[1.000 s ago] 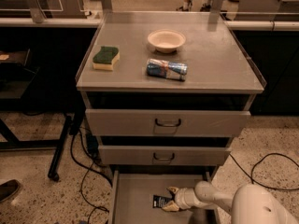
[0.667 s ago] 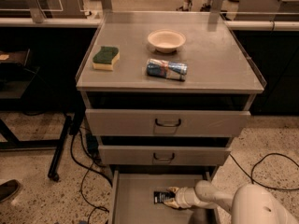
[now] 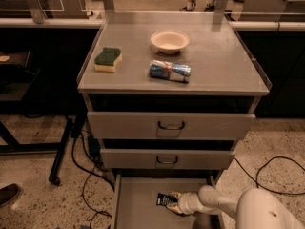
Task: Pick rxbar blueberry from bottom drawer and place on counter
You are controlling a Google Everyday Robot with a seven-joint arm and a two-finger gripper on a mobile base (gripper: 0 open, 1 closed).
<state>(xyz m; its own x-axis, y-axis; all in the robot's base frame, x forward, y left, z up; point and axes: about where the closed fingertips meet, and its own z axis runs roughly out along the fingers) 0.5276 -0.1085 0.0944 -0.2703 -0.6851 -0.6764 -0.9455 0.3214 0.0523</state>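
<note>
The bottom drawer (image 3: 136,199) is pulled open at the foot of the cabinet. The rxbar blueberry (image 3: 165,200), a small dark flat wrapper with white lettering, lies on its grey floor near the middle. My gripper (image 3: 174,202) reaches into the drawer from the right and sits right at the bar's right end, its tip touching or overlapping the wrapper. The white arm runs off to the lower right. The counter (image 3: 224,61) is the grey cabinet top above.
On the counter lie a green and yellow sponge (image 3: 108,59), a cream bowl (image 3: 169,41) and a shiny blue-silver can (image 3: 170,70). Two upper drawers with dark handles (image 3: 171,126) are closed. Cables run over the floor on both sides.
The gripper has stayed at the bar's right end in the drawer; only the bar seems shifted slightly. Nothing on the counter moved.
</note>
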